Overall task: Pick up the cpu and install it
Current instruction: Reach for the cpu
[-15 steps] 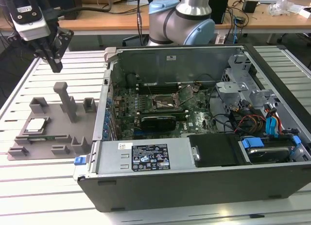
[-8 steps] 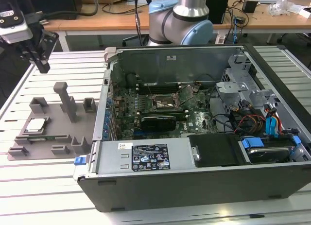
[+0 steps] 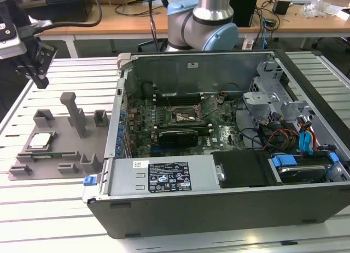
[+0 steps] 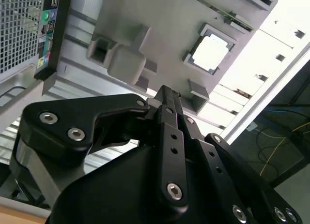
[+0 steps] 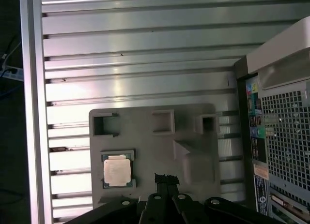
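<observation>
Gripper: the gripper (image 5: pixel 167 178) hangs over the grey fixture plate; in both wrist views the jaws are pressed together with nothing between them.
Contact: none visible; in the exterior view the gripper is raised well clear of the plate.
Cpu: the cpu (image 5: pixel 117 170) lies flat, metal top up, in a square recess of the plate, off to one side of the fingertips and not touched by them.
Fixture plate: the grey fixture plate (image 5: pixel 145 141) carries several other square pockets and a raised post, and rests on the slatted table.
Table: the slatted table (image 5: pixel 135 50) is of ribbed aluminium sections.
Computer case: the computer case (image 3: pixel 219 195) lies open on the table just beside the plate, on the exterior view's right.
Socket: the socket (image 3: pixel 183 115) sits on the board inside the case, well apart from the cpu.
Expansion card: the black expansion card (image 3: pixel 178 136) lies just in front of the socket.
Arm: the arm (image 3: pixel 205 18) rises behind the case.
Background: wooden desks (image 3: pixel 136 21) with cables stand beyond.
</observation>
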Controlling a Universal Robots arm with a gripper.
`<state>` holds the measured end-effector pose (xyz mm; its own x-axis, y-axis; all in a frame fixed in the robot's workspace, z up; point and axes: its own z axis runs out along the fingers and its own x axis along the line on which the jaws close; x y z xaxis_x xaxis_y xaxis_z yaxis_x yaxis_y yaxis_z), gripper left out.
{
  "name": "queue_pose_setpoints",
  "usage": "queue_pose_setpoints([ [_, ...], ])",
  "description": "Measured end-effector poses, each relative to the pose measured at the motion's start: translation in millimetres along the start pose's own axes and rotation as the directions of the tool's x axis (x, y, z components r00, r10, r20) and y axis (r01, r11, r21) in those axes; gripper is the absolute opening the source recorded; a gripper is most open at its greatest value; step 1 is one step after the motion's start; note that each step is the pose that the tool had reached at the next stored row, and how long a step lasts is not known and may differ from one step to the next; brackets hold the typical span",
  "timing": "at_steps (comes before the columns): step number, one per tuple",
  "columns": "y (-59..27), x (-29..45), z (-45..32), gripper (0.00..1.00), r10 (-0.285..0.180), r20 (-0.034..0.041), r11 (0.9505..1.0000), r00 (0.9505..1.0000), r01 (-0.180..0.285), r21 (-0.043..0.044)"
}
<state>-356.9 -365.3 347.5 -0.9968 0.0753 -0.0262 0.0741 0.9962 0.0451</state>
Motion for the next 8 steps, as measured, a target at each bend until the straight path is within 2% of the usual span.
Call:
queue_pose_setpoints([
  [5, -1.3, 10.6, 13.3, 0.11, 0.000, 0.0001, 1.0000, 1.0000, 0.000, -0.0001],
  [8, -1.9, 14.4, 18.8, 0.11, 0.000, 0.0001, 1.0000, 1.0000, 0.000, -0.0001],
])
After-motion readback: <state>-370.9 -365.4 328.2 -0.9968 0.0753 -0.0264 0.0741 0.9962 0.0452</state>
